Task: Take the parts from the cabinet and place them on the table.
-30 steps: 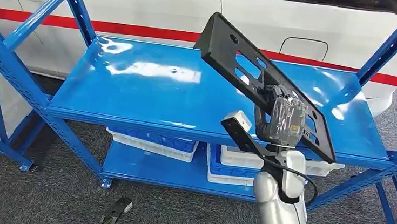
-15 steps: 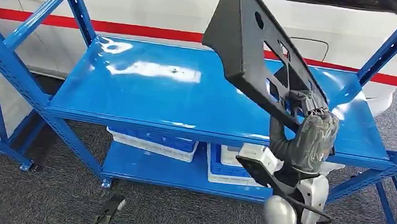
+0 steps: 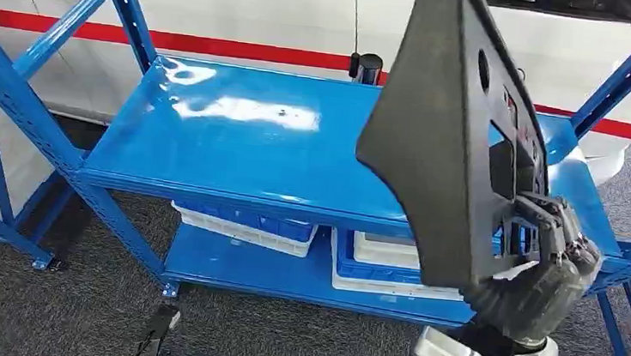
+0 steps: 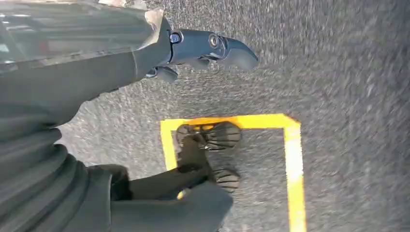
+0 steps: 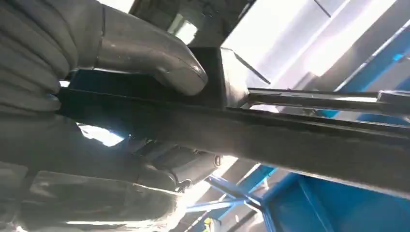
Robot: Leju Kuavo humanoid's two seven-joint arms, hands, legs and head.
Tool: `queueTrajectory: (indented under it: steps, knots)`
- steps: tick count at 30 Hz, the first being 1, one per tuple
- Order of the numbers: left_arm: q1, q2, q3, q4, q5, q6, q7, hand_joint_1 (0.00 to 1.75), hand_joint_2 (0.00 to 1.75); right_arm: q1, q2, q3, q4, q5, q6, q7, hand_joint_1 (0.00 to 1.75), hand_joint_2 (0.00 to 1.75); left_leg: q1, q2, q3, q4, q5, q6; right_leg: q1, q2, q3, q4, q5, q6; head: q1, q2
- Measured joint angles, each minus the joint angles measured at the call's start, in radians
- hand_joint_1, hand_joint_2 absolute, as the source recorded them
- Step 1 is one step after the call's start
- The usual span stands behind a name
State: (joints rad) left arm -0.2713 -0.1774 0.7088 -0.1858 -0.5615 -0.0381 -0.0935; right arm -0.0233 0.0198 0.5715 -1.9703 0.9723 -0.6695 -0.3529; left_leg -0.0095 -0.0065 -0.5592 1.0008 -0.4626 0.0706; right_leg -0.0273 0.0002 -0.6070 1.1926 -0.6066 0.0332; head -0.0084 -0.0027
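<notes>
Head view: I had one part in sight, a flat black plastic panel [image 3: 443,155] with several cut-out openings and one round hole near its upper edge. It stood nearly upright, lifted clear above the top shelf [image 3: 246,146] of the blue rack [image 3: 9,91], close to the camera. My right hand [image 3: 545,276] gripped it at the lower edge, fingers [image 3: 549,224] hooked through a cut-out. Two shelves were visible on the rack; the lower one [image 3: 235,270] carried two stacks of blue and white bins, one on the left [image 3: 243,228] and one on the right [image 3: 374,261]. A white vehicle stood behind the rack, beyond a red barrier belt.

Left wrist view: left hand [image 4: 203,48] hung over grey carpet [image 4: 348,72] with a yellow floor marking [image 4: 295,164]. Fingers were extended, holding nothing.

Right wrist view: thumb [image 5: 150,58] pressed on one face of the panel [image 5: 290,140], dark fingers [image 5: 183,164] clamped on the opposite face. Blue rack beams [image 5: 241,186] showed behind.
</notes>
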Motion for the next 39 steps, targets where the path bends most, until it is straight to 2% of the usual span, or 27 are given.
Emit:
queueTrajectory:
  steps: [2, 3, 4, 6, 7, 8, 11, 12, 13, 14, 16, 17, 18, 19, 21, 22, 23, 26, 27, 28, 29, 31, 32, 33, 35, 37, 39]
  knots:
    - [0.008, 0.002, 0.021, 0.0, 0.025, 0.013, -0.018, 0.0, 1.75, 0.039, -0.026, 0.002, -0.004, -0.065, -0.015, -0.041, 1.75, 1.75, -0.002, -0.001, -0.001, 0.001, -0.001, 0.0, 0.002, 0.0, -0.076, 0.126, -0.025, 0.002, 0.0, 0.0]
    - [0.013, 0.003, 0.031, 0.0, 0.038, 0.019, -0.027, 0.0, 1.75, 0.061, -0.037, 0.002, -0.004, -0.104, -0.018, -0.065, 1.75, 1.75, -0.002, -0.002, 0.0, 0.001, -0.002, -0.001, 0.002, 0.0, -0.084, 0.123, -0.011, 0.009, 0.0, 0.0]
    - [0.018, 0.005, 0.045, 0.0, 0.049, 0.027, -0.036, 0.0, 1.75, 0.083, -0.047, 0.002, -0.003, -0.153, -0.019, -0.095, 1.75, 1.75, -0.002, -0.004, 0.002, 0.002, -0.004, -0.004, 0.002, 0.0, -0.065, 0.064, 0.028, 0.019, 0.001, 0.0]
    - [0.024, 0.007, 0.064, 0.0, 0.062, 0.036, -0.053, 0.0, 1.75, 0.109, -0.06, 0.001, -0.003, -0.225, -0.019, -0.138, 1.75, 1.75, 0.0, -0.006, 0.007, 0.005, -0.01, -0.014, -0.003, -0.001, 0.01, -0.12, 0.114, 0.035, 0.001, 0.0]
    - [0.027, 0.009, 0.073, 0.0, 0.069, 0.041, -0.06, 0.0, 1.75, 0.119, -0.066, 0.0, -0.001, -0.252, -0.019, -0.16, 1.75, 1.75, -0.003, -0.006, 0.003, 0.01, -0.014, -0.02, -0.005, -0.002, 0.022, -0.166, 0.128, 0.029, 0.004, 0.0]
    - [0.029, 0.012, 0.081, 0.0, 0.073, 0.045, -0.065, 0.0, 1.75, 0.128, -0.068, 0.0, 0.001, -0.27, -0.019, -0.176, 1.75, 1.75, -0.009, -0.008, -0.001, 0.016, -0.019, -0.028, 0.0, 0.0, 0.029, -0.171, 0.135, 0.016, 0.003, 0.0]
    - [0.035, 0.016, 0.098, 0.0, 0.08, 0.048, -0.072, 0.0, 1.75, 0.148, -0.075, -0.006, 0.009, -0.294, -0.019, -0.19, 1.75, 1.75, -0.002, -0.007, -0.002, 0.012, -0.014, -0.04, 0.004, 0.002, 0.023, -0.168, 0.139, -0.006, 0.002, 0.0]
    - [0.035, 0.022, 0.101, 0.0, 0.08, 0.049, -0.074, 0.0, 1.75, 0.15, -0.076, -0.006, 0.009, -0.296, -0.019, -0.194, 1.75, 1.75, 0.001, -0.008, -0.005, 0.017, -0.022, -0.046, -0.007, 0.002, 0.026, -0.172, 0.143, -0.013, 0.003, 0.0]
    - [0.036, 0.021, 0.106, 0.0, 0.08, 0.049, -0.076, 0.0, 1.75, 0.15, -0.077, -0.006, 0.009, -0.298, -0.019, -0.197, 1.75, 1.75, 0.002, -0.005, -0.011, 0.039, -0.04, -0.054, -0.007, 0.001, 0.027, -0.172, 0.141, -0.018, -0.001, 0.0]
    - [0.036, 0.021, 0.11, 0.0, 0.081, 0.049, -0.077, 0.0, 1.75, 0.15, -0.077, -0.007, 0.01, -0.301, -0.018, -0.198, 1.75, 1.75, 0.005, -0.001, -0.037, 0.097, -0.078, -0.062, -0.006, 0.0, 0.027, -0.172, 0.142, -0.029, -0.007, 0.0]
    - [0.039, 0.021, 0.119, 0.0, 0.088, 0.057, -0.079, 0.0, 1.75, 0.155, -0.077, -0.008, 0.013, -0.305, -0.005, -0.203, 1.75, 1.75, 0.014, 0.0, -0.116, 0.262, -0.155, -0.074, -0.003, 0.0, 0.024, -0.172, 0.142, -0.029, -0.007, 0.0]
    - [0.043, 0.021, 0.122, 0.0, 0.091, 0.06, -0.08, 0.0, 1.75, 0.158, -0.077, -0.009, 0.016, -0.306, 0.0, -0.203, 1.75, 1.75, 0.016, 0.0, -0.143, 0.316, -0.168, -0.077, -0.003, 0.0, 0.024, -0.172, 0.142, -0.029, -0.006, 0.0]
    - [0.047, 0.022, 0.123, 0.0, 0.092, 0.062, -0.08, 0.0, 1.75, 0.161, -0.077, -0.01, 0.019, -0.306, 0.001, -0.204, 1.75, 1.75, 0.018, 0.0, -0.148, 0.324, -0.158, -0.078, -0.003, 0.0, 0.024, -0.172, 0.142, -0.029, -0.006, 0.0]
    - [0.048, 0.023, 0.124, 0.0, 0.092, 0.062, -0.08, 0.0, 1.75, 0.163, -0.077, -0.011, 0.021, -0.306, 0.002, -0.204, 1.75, 1.75, 0.02, 0.0, -0.13, 0.282, -0.122, -0.077, -0.003, 0.0, 0.025, -0.172, 0.142, -0.029, -0.007, 0.0]
    - [0.047, 0.024, 0.128, 0.0, 0.092, 0.063, -0.082, 0.0, 1.75, 0.164, -0.077, -0.011, 0.022, -0.31, 0.003, -0.209, 1.75, 1.75, 0.02, 0.003, -0.044, 0.113, -0.035, -0.071, -0.003, 0.0, 0.03, -0.172, 0.142, -0.028, -0.006, 0.0]
    - [0.047, 0.024, 0.133, 0.0, 0.094, 0.065, -0.085, 0.0, 1.75, 0.164, -0.076, -0.012, 0.023, -0.318, 0.009, -0.218, 1.75, 1.75, 0.02, 0.003, 0.001, 0.024, -0.013, -0.065, -0.002, 0.0, 0.031, -0.172, 0.142, -0.027, -0.007, 0.0]
    - [0.046, 0.024, 0.137, 0.0, 0.098, 0.065, -0.087, 0.0, 1.75, 0.164, -0.075, -0.013, 0.024, -0.326, 0.015, -0.228, 1.75, 1.75, 0.013, 0.003, 0.004, 0.014, -0.02, -0.063, 0.008, 0.0, 0.028, -0.171, 0.144, -0.024, -0.005, 0.0]
    - [0.049, 0.027, 0.146, 0.0, 0.104, 0.069, -0.09, 0.0, 1.75, 0.163, -0.071, -0.014, 0.032, -0.338, 0.027, -0.249, 1.75, 1.75, 0.005, 0.002, -0.004, 0.016, -0.016, -0.051, 0.001, 0.0, 0.025, -0.175, 0.15, -0.01, -0.005, 0.0]
    - [0.049, 0.027, 0.149, 0.0, 0.106, 0.069, -0.091, 0.0, 1.75, 0.159, -0.069, -0.015, 0.036, -0.34, 0.029, -0.254, 1.75, 1.75, 0.007, 0.003, 0.001, 0.005, -0.007, -0.039, 0.007, 0.0, 0.022, -0.176, 0.151, -0.002, -0.006, 0.0]
    - [0.048, 0.026, 0.152, 0.0, 0.109, 0.07, -0.095, 0.0, 1.75, 0.155, -0.068, -0.018, 0.042, -0.341, 0.031, -0.257, 1.75, 1.75, 0.012, 0.007, 0.003, -0.003, 0.001, -0.031, 0.002, -0.001, 0.013, -0.159, 0.139, -0.001, -0.005, 0.0]
    - [0.047, 0.027, 0.155, 0.0, 0.112, 0.072, -0.098, 0.0, 1.75, 0.15, -0.066, -0.019, 0.046, -0.342, 0.031, -0.262, 1.75, 1.75, 0.012, 0.006, -0.001, -0.004, 0.004, -0.023, 0.006, -0.001, -0.009, -0.113, 0.106, -0.01, -0.004, 0.0]
    - [0.049, 0.029, 0.165, 0.0, 0.114, 0.079, -0.102, 0.0, 1.75, 0.147, -0.063, -0.021, 0.054, -0.342, 0.031, -0.273, 1.75, 1.75, 0.01, 0.007, -0.007, -0.003, 0.008, -0.017, 0.005, 0.0, -0.079, 0.042, 0.036, -0.023, 0.001, 0.0]
    - [0.051, 0.029, 0.167, 0.0, 0.116, 0.081, -0.103, 0.0, 1.75, 0.146, -0.062, -0.022, 0.059, -0.338, 0.031, -0.276, 1.75, 1.75, 0.01, 0.007, -0.011, -0.003, 0.01, -0.016, 0.006, 0.0, -0.104, 0.104, 0.017, -0.022, 0.003, 0.0]
    - [0.053, 0.029, 0.17, 0.0, 0.119, 0.078, -0.103, 0.0, 1.75, 0.144, -0.061, -0.022, 0.062, -0.331, 0.031, -0.278, 1.75, 1.75, 0.01, 0.006, -0.012, -0.003, 0.011, -0.017, 0.005, 0.0, -0.109, 0.123, 0.017, -0.016, 0.003, 0.0]
    - [0.056, 0.03, 0.172, 0.0, 0.122, 0.061, -0.104, 0.0, 1.75, 0.137, -0.06, -0.022, 0.066, -0.315, 0.031, -0.28, 1.75, 1.75, 0.01, 0.004, -0.014, 0.0, 0.013, -0.019, 0.005, -0.001, -0.055, 0.036, 0.056, 0.002, 0.005, 0.0]
    - [0.057, 0.033, 0.172, 0.0, 0.122, 0.047, -0.104, 0.0, 1.75, 0.133, -0.059, -0.021, 0.066, -0.307, 0.029, -0.28, 1.75, 1.75, 0.011, 0.002, -0.016, 0.009, 0.01, -0.026, 0.0, -0.001, 0.045, -0.147, 0.116, 0.016, 0.005, 0.0]
    - [0.056, 0.038, 0.175, 0.0, 0.122, 0.041, -0.103, 0.0, 1.75, 0.13, -0.058, -0.021, 0.068, -0.305, 0.027, -0.28, 1.75, 1.75, 0.003, 0.002, -0.025, 0.019, 0.007, -0.039, 0.005, 0.004, 0.05, -0.169, 0.115, -0.001, 0.003, 0.0]
